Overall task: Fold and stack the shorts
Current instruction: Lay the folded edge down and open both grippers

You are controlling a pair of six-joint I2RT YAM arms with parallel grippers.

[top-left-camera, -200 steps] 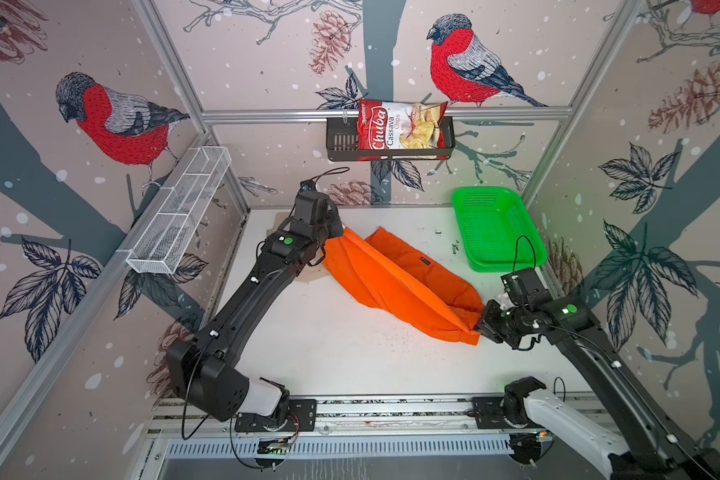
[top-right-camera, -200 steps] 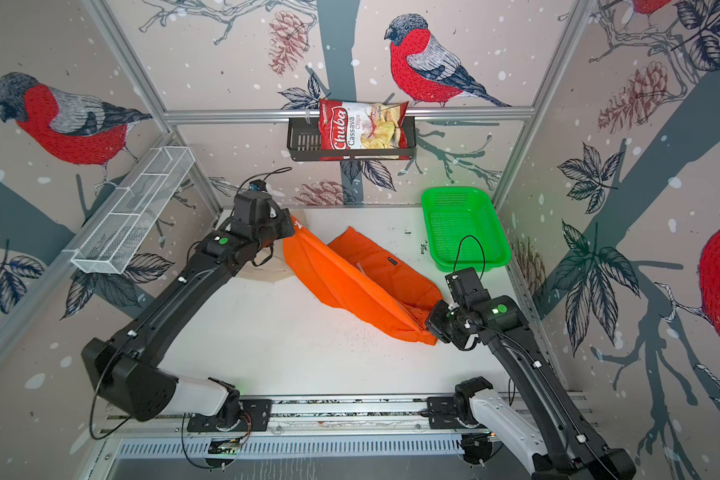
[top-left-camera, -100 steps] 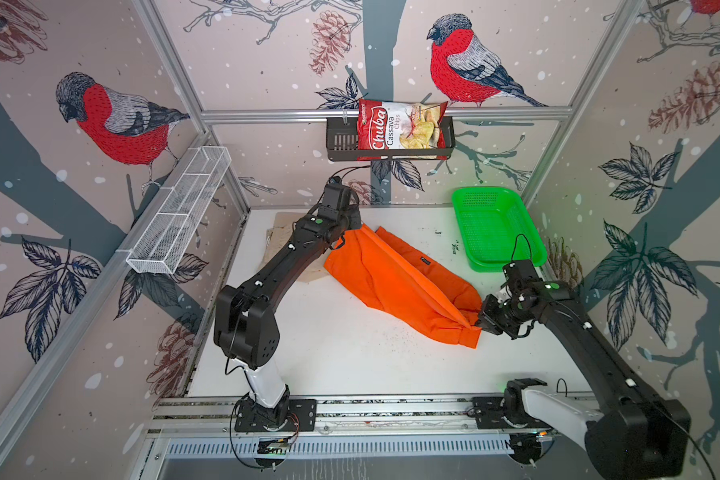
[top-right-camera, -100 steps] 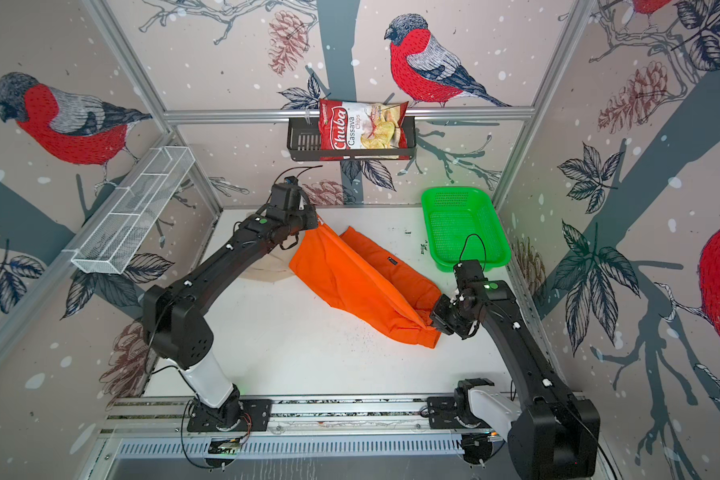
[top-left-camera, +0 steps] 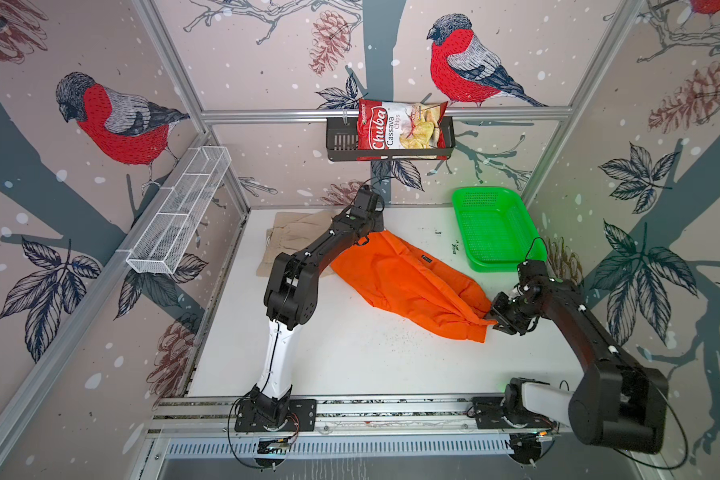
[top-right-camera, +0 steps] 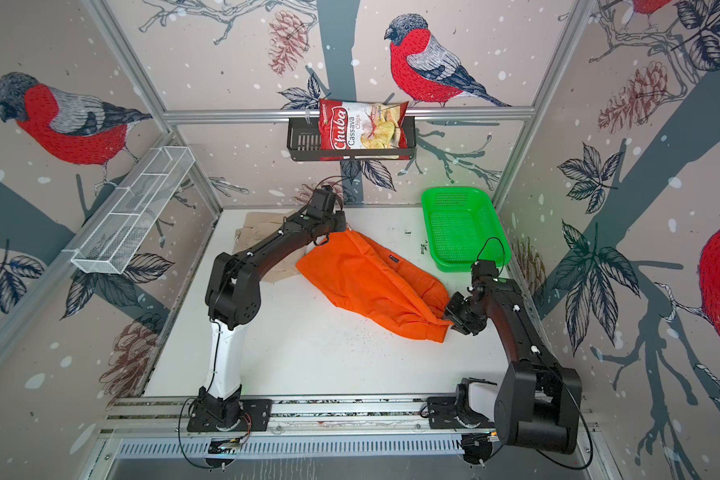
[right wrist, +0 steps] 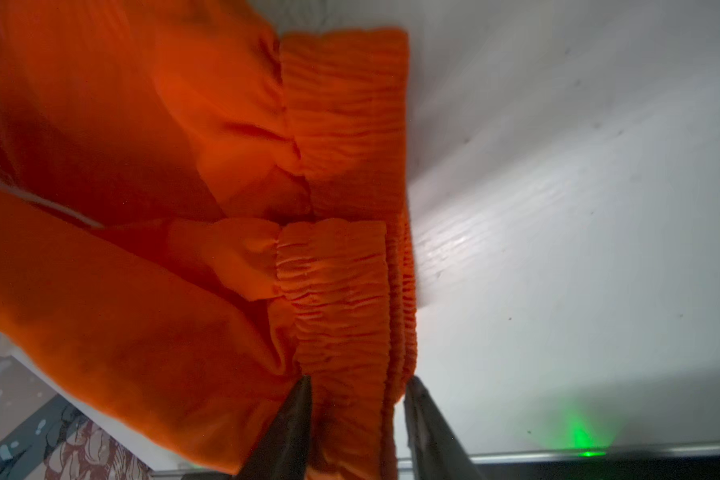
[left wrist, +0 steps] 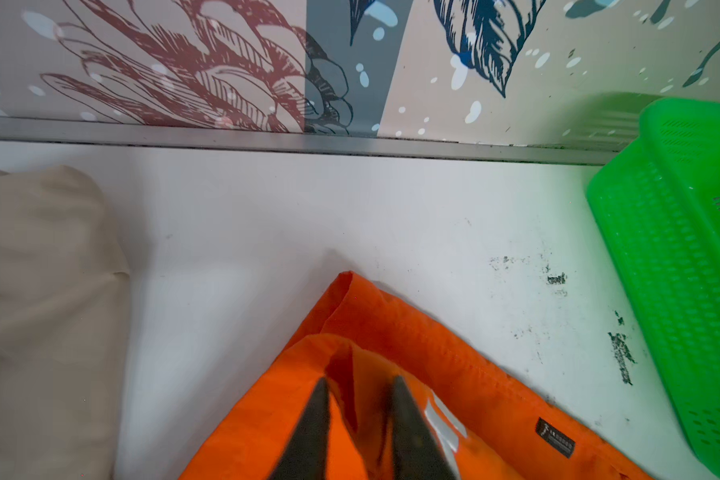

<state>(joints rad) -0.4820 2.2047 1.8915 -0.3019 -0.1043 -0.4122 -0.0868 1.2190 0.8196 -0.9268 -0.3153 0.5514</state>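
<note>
Both pairs of shorts are on the white table. The orange shorts lie folded lengthwise in a slanting band across the middle of the table, running from the far centre towards the near right, as both top views show. Their dark tag faces up near the far edge, and a white logo shows beside the left fingers. The beige shorts lie flat in the far left corner, partly under the left arm. The arm hides whether they touch the orange pair. The left gripper is at the far hem end of the orange shorts. Its fingers stand apart with a raised fold of orange cloth loose between them, so it is not clamped. The right gripper is at the opposite end, low over the table. Its jaws are likewise parted, with the gathered elastic waistband lying between them. A green basket sits at the far right, just beyond the orange cloth and apart from it. A chips bag rests in a black shelf on the back wall, and a wire rack is mounted on the left wall.
</note>
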